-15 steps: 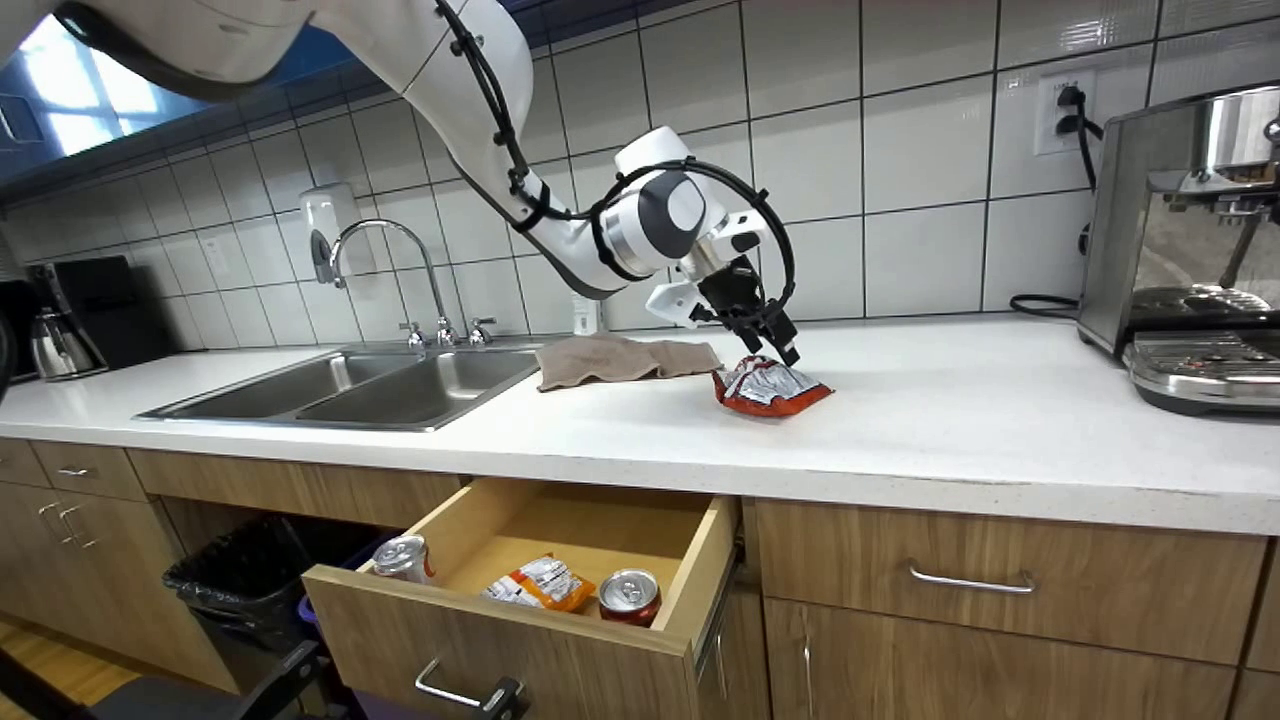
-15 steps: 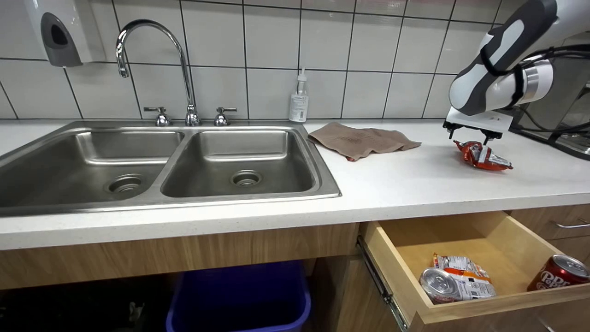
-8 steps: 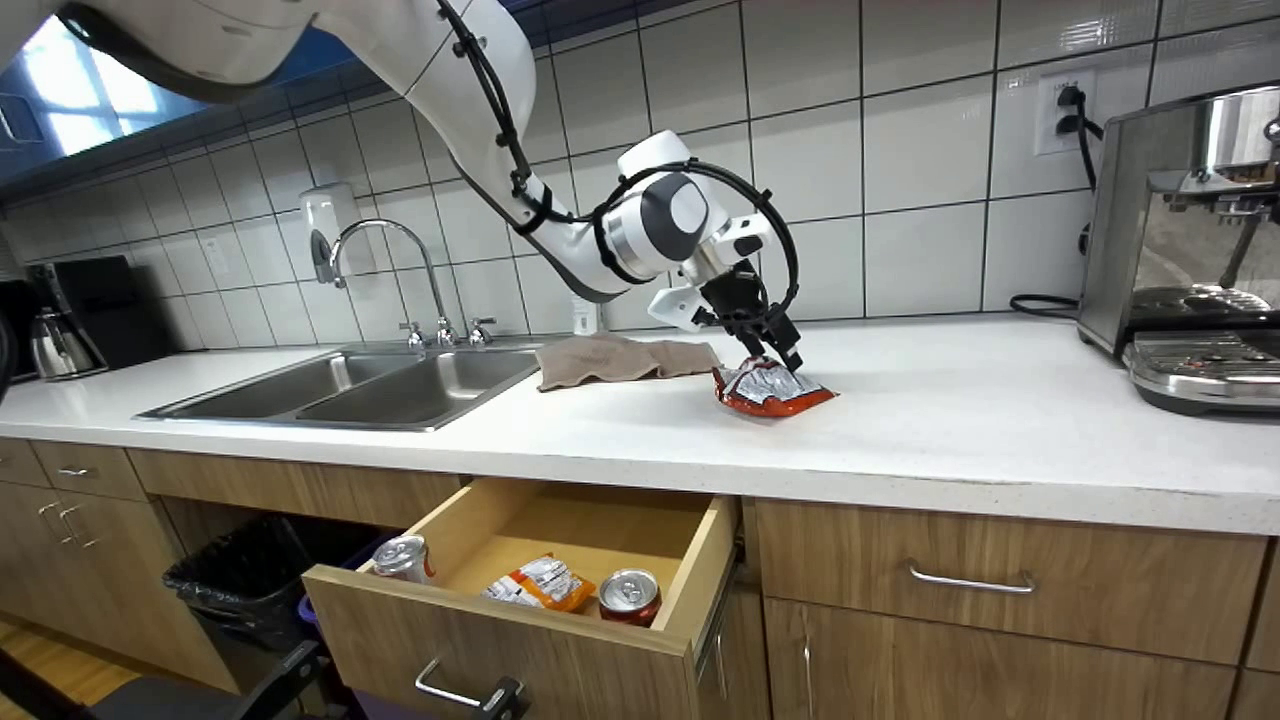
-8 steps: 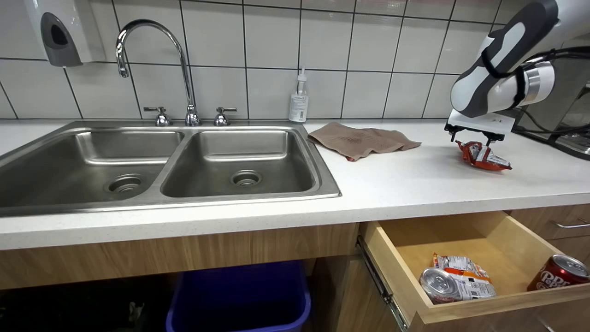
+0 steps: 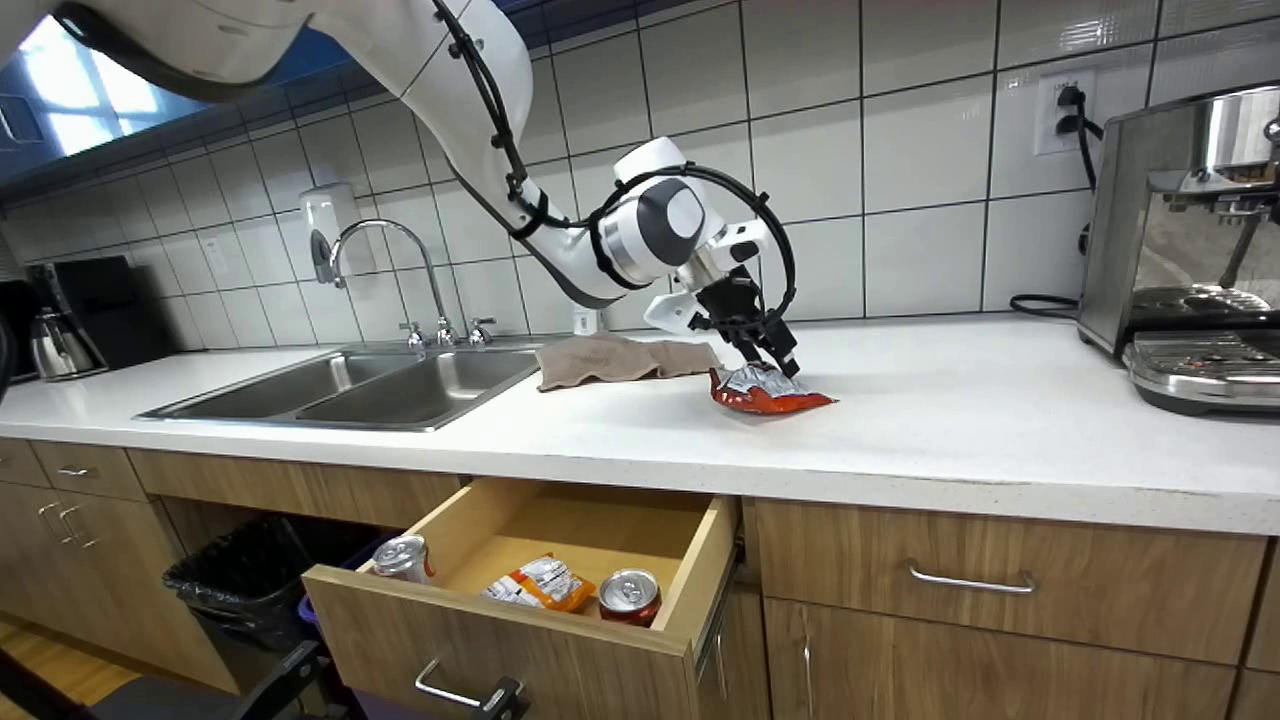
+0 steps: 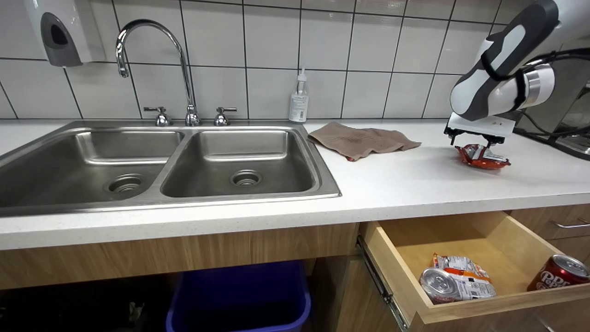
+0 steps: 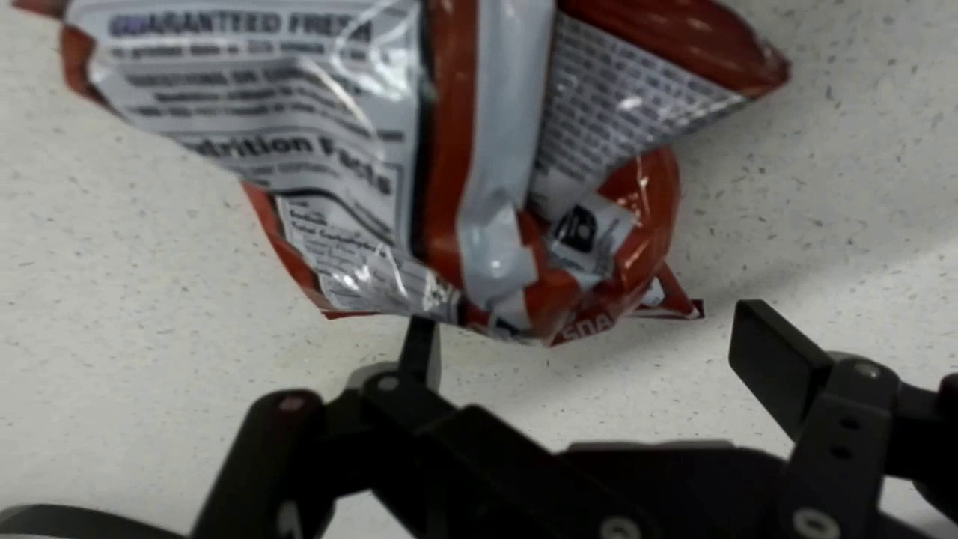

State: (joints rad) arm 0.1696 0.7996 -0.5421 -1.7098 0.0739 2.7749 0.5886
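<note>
Hand [image 7: 587,333], black, 2-fingered, was spread just beside crumpled red-and-silver foil pkt. [image 7: 449,165] on white worktop [image 7: 861,224]; grip not yet made.

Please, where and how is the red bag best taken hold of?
Probably pinch the red bag at the bunched fold nearest the gripper, from above: the bag lies on the counter, and this fold looks narrower than the open jaws.

Room on the right
In an exterior view, counter [image 5: 960,400] stretches from the bag [image 5: 765,398] right to the coffee machine [image 5: 1180,260]; a gap parts it from the towel [image 6: 362,139] on the left. The wall [image 5: 925,150] bars the far side, the gripper [image 6: 471,143] sits close over the bag, the pulled-out drawer [image 5: 570,660] juts below the near edge.
</note>
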